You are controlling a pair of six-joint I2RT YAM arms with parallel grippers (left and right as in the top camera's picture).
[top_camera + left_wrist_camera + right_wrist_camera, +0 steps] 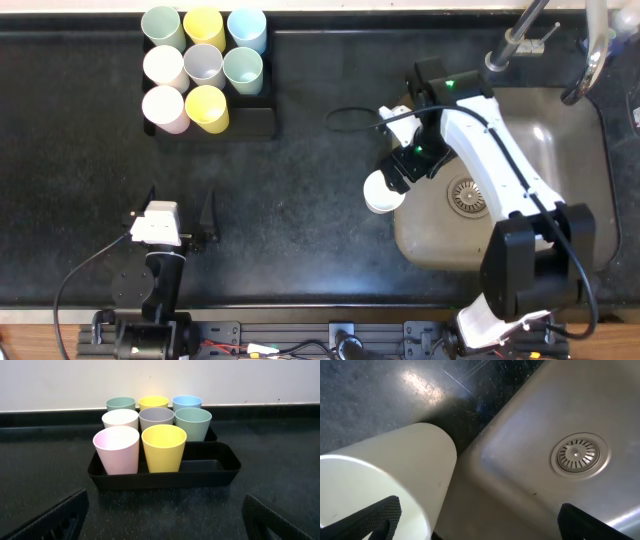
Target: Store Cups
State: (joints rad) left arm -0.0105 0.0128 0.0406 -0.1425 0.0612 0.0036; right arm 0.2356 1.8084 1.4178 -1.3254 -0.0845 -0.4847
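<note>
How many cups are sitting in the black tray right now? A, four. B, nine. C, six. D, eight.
D: eight cups stand in the black tray, three in each of two rows and two in the third. The corner slot beside the near yellow cup is free.

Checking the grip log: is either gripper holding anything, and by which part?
Nothing is gripped. The right gripper is open, one finger at the rim of the white cup, the other well apart over the sink. The left gripper is open, empty.
</note>
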